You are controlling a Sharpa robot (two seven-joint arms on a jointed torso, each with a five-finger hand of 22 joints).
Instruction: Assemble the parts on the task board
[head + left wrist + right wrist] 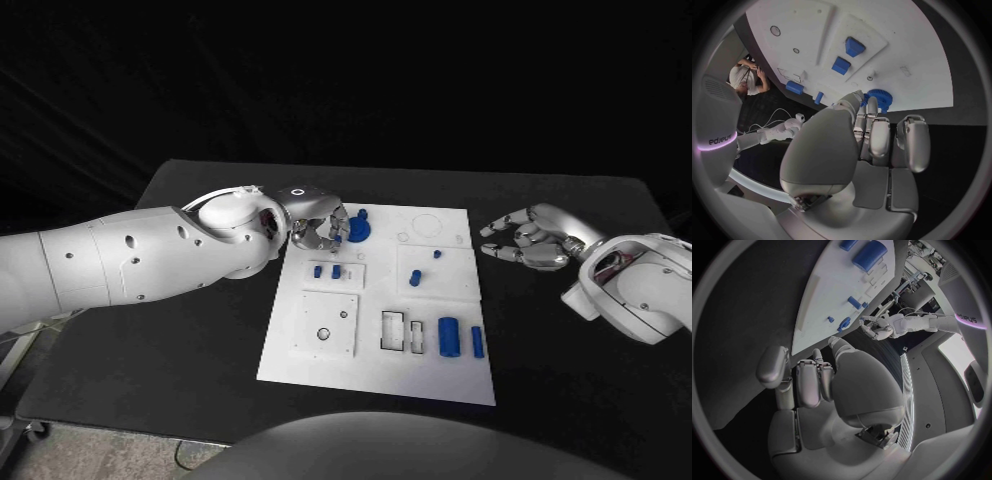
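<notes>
Head view: my left hand point(317, 226) is at the far left corner of the white board point(372, 375), fingers curled around a small blue piece just left of the blue gear point(356, 232) there; can't tell if it's actually gripped. My right hand point(526, 240) hovers over the black table point(577, 380) just right of the board, fingers loosely curled, holding nothing.

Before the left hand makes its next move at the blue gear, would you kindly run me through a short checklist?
1. Left hand is at the blue gear: ok.
2. Small blue piece firmly held by the fingers: cannot tell; they reach it, but contact is hidden.
3. Right hand is off the task board, over the black table: ok.
4. Right hand holds nothing: ok.
5. Large blue cylinder lies clear of the left hand: ok.
</notes>
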